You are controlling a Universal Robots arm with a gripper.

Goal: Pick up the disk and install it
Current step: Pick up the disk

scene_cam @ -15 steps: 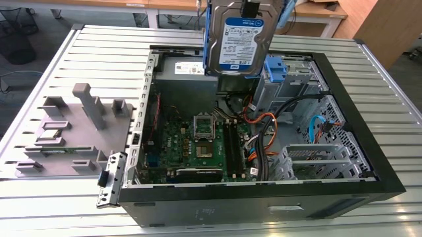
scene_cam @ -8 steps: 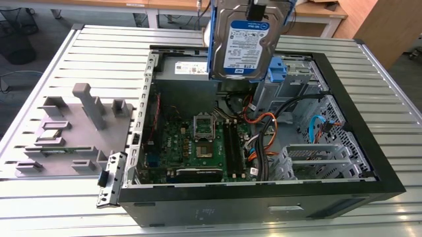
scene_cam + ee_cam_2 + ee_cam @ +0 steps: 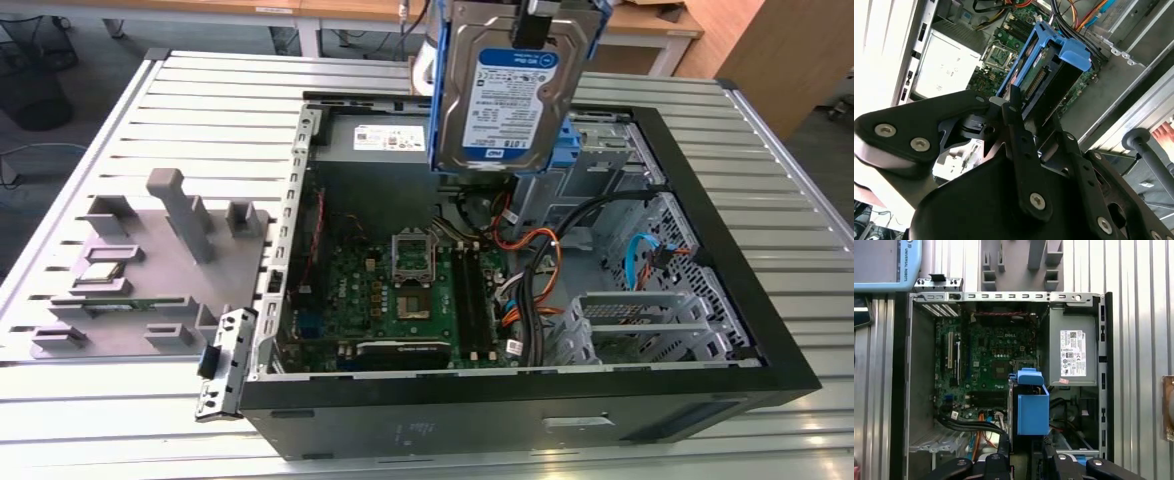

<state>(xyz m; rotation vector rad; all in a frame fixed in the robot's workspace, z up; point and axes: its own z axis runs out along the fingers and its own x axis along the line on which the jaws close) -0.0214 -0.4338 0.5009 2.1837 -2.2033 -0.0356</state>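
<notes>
On the exterior view's left, a grey moulded tray (image 3: 200,300) lies on the slatted metal table (image 3: 200,80), with upright posts and shallow pockets; a few small parts rest in some pockets, too small to tell apart. Just beside it stands an open computer case (image 3: 534,415), lying on its side with the cover off. Inside, the green circuit board (image 3: 414,290) covers the floor of the case, and a grey power supply (image 3: 374,140) with a white sticker fills the far corner. Above the case, clear of everything in it, hangs the disk (image 3: 514,90), upright, its blue-and-white label facing the exterior camera and a blue bracket framing its edges. The gripper (image 3: 1025,447) is clamped on the disk's upper end, fingers (image 3: 1014,107) pressed against the disk's flat faces. Behind the disk a blue plastic frame (image 3: 587,150) sits in a bay of the case. Farther right, black and orange cables (image 3: 534,250) loop across the case, and a perforated metal cage (image 3: 641,320) stands against the right wall.
</notes>
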